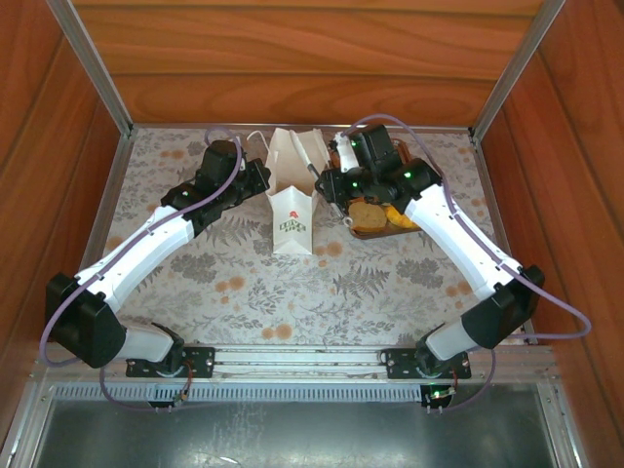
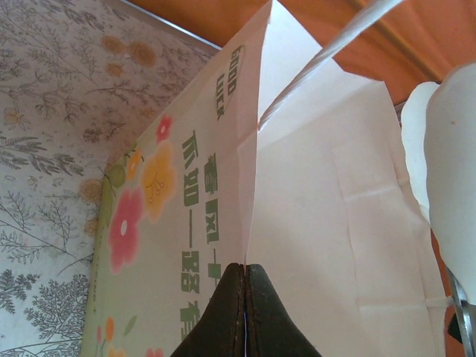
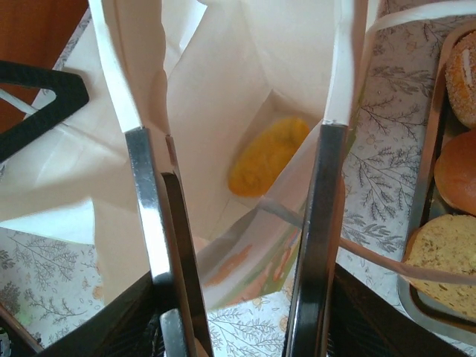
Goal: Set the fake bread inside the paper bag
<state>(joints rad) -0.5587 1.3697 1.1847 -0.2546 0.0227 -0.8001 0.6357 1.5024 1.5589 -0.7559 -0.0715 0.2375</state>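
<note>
Right gripper: holding parted, empty tongs over paper bag. Left gripper: pinching its wall. Fake bread, we judge: light, grip midway.

The table is covered with a pale surface printed with grey ferns and orange flowers, and is enclosed by wooden walls on three sides. A white paper bag is stood upright near the far middle. Just right of it, a tray is set flat. A metal rail is fixed along the near edge.
</note>
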